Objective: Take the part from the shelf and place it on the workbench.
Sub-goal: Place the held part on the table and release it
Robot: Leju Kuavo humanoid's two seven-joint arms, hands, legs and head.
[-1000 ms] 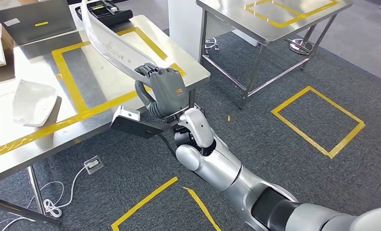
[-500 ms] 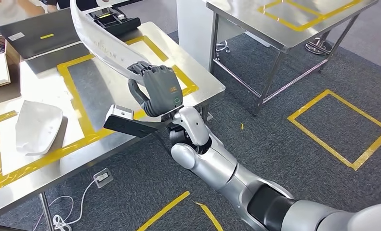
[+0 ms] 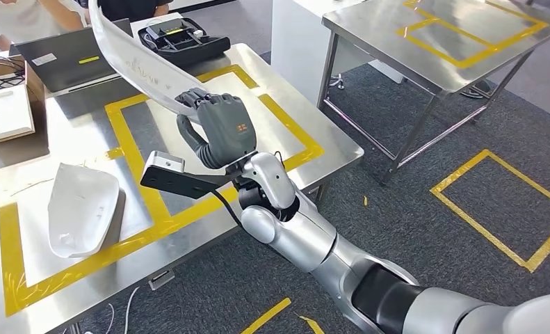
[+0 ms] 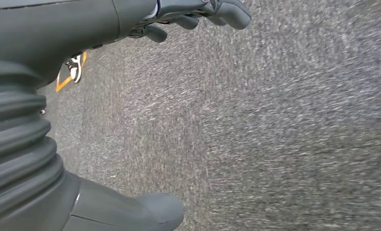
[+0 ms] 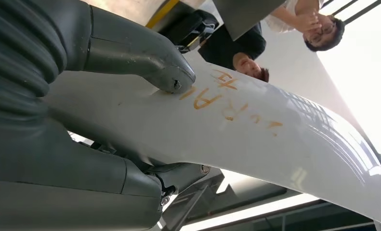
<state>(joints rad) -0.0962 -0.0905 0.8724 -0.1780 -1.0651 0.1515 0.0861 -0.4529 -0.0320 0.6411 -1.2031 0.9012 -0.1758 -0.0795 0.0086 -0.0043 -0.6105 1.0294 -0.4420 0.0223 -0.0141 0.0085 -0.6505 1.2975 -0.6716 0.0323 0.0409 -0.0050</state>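
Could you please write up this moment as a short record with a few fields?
held part: long curved white panel, with orange writing on it in the right wrist view
right hand: grips the panel's lower end above the steel workbench
left hand: hangs over grey carpet, holding nothing
on the workbench: a smaller white part inside a yellow tape outline, a black case, a laptop
placement: not yet done; the panel is off the surface
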